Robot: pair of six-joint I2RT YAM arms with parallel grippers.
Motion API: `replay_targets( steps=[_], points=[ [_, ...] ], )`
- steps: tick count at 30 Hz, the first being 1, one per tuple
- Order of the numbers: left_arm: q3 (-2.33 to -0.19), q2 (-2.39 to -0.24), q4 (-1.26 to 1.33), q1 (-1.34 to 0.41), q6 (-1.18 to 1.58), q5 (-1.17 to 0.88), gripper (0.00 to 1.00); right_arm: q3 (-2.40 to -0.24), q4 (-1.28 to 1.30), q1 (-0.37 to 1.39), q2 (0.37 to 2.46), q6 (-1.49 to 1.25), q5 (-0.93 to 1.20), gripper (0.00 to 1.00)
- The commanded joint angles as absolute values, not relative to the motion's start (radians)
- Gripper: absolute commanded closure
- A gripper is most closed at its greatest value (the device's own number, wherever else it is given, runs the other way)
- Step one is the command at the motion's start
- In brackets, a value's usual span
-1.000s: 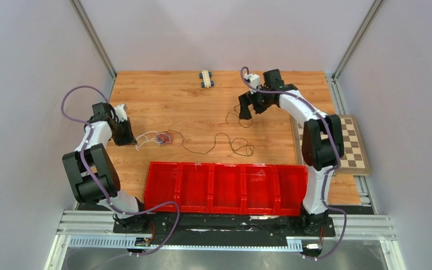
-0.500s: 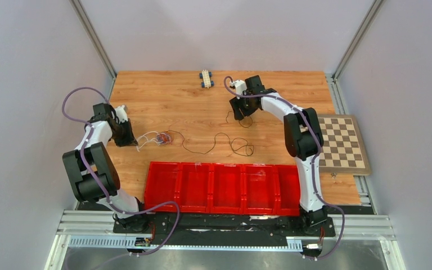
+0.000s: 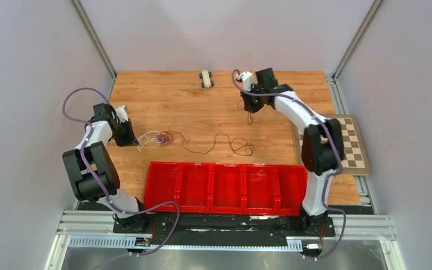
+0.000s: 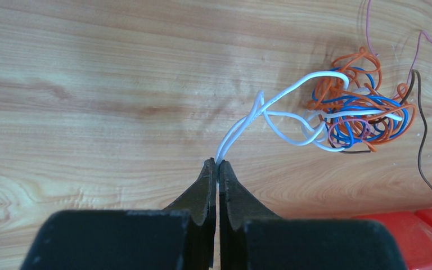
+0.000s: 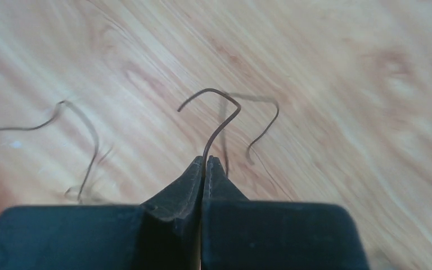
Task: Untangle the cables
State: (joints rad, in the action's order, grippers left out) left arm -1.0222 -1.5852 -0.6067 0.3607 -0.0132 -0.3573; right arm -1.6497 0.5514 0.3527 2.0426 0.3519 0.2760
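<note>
Left tool (image 4: 217,163): pressed together, pinching the white cable (image 4: 242,124) at its doubled end. It sits low over the desk (image 3: 174,101), beyond the left end of the bins (image 3: 225,185).

Right tool (image 5: 205,159): pressed together, pinching the tip of a dark cable (image 5: 219,124), which hooks up out of the tips. It is raised off the desk, well beyond the right half of the bins.

White cable: runs from the left tool in loose loops into the knot (image 4: 360,115). Its far part is wound in with the other colours.

Dark cable: hangs short under the right tool, and only its shadow lies on the wood. Whether it joins the black strand (image 3: 219,138) cannot be told from these views.

Black strand: lies in slack curls on the desk just beyond the middle of the bins. One end reaches the knot.

Knot: lies on the desk just beyond the left end of the bins. Orange and blue wires are packed tight in it, with white, reddish and dark ones threaded through.

Done: judging by the lay, little so far. The white cable is partly drawn out and the black strand trails mostly clear of the knot.

Left: nearly all of it. The orange and blue core looks untouched, the white cable is not free, and no cable lies fully apart that can be confirmed.
</note>
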Motion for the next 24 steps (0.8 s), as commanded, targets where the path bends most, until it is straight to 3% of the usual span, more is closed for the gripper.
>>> replay_targets(
  steps=[1, 14, 18, 24],
  points=[
    [-1.011, -1.559, -0.568, 0.365, -0.010, -0.386, 1.00, -1.615, 0.661, 0.287, 1.678, 0.426, 0.398, 1.00],
    [-0.943, -1.513, -0.536, 0.365, -0.037, -0.420, 1.00, -1.285, 1.188, 0.242, 0.862, 0.669, 0.350, 1.00],
    [-0.932, -1.503, -0.536, 0.364, -0.037, -0.429, 1.00, -1.223, 1.281, 0.242, 0.725, 0.653, 0.346, 1.00],
    [-0.922, -1.498, -0.533, 0.364, -0.030, -0.438, 1.00, -1.088, 1.313, 0.243, 0.677, 0.612, 0.376, 1.00]
  ],
)
